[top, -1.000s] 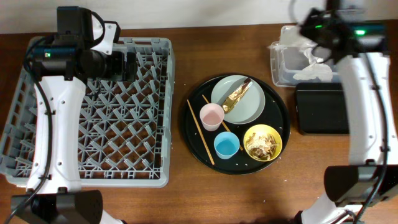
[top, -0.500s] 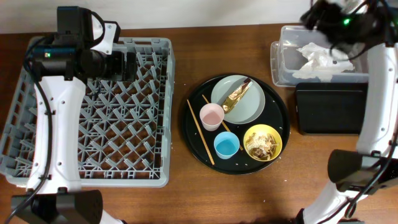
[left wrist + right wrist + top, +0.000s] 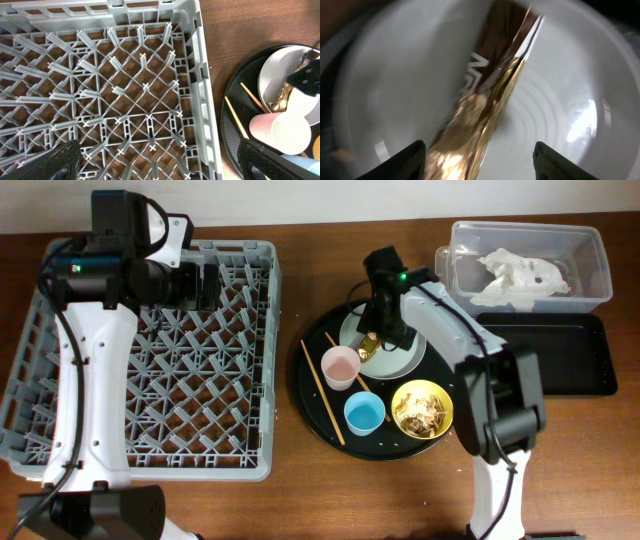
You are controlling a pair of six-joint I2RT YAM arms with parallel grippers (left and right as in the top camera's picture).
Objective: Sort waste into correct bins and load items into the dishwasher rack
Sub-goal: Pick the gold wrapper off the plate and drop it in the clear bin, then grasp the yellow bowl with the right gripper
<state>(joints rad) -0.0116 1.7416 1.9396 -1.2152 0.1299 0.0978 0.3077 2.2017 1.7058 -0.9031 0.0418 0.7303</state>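
Observation:
My right gripper hangs low over the grey-white plate, open, straddling the gold-brown wrapper that lies on the plate. In the wrist view the wrapper runs close beside the left one of the two fingers. A crumpled white napkin lies in the clear tub. The pink cup, blue cup, chopsticks and yellow bowl with food scraps sit on the round black tray. My left gripper is open above the grey rack, holding nothing.
The round black tray stands between the rack and the bins. A flat black rectangular tray lies just in front of the clear tub. The rack's upright pegs fill the left wrist view, with the pink cup at its right.
The right arm let go of the napkin into the clear tub, then swung left and down to the plate, its jaws now open around the wrapper. The left arm has not moved.

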